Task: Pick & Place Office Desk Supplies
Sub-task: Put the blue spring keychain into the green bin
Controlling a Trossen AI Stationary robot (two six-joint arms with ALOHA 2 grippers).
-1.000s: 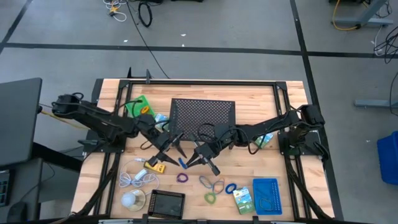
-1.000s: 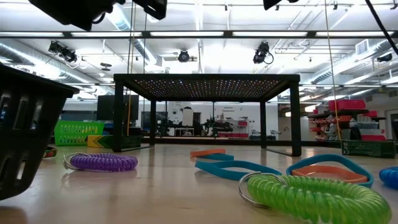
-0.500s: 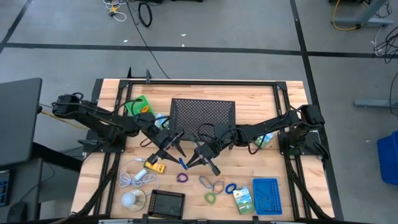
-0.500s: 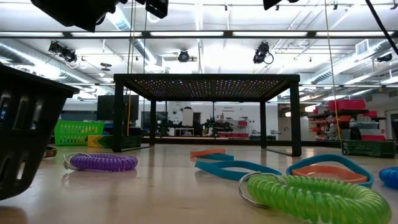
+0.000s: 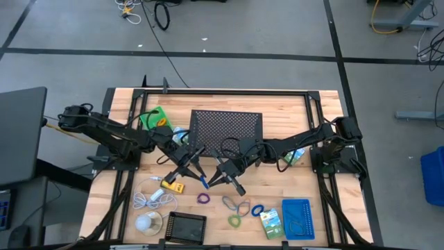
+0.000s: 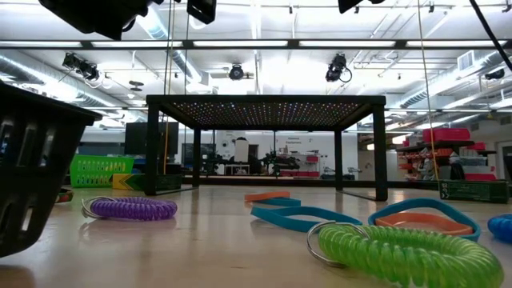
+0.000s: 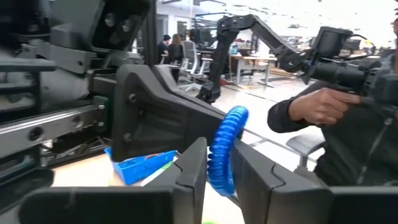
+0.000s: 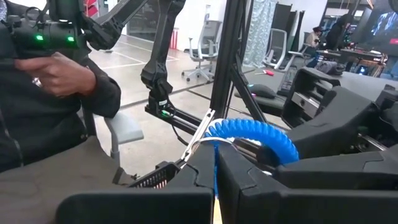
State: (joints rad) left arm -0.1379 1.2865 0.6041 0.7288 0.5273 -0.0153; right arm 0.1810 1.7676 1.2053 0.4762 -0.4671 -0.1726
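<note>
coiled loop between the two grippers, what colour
Blue: the coiled loop, clearest in the right wrist view.

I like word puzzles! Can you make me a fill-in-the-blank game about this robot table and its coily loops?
1. Both grippers meet at one coiled loop coloured ____.
2. The right gripper is shut on that ____.
3. Beside the black tray sits a white ____.
4. On the table, the loop nearest the black basket is ____.

Missing words: blue; loop; ball; purple
</note>
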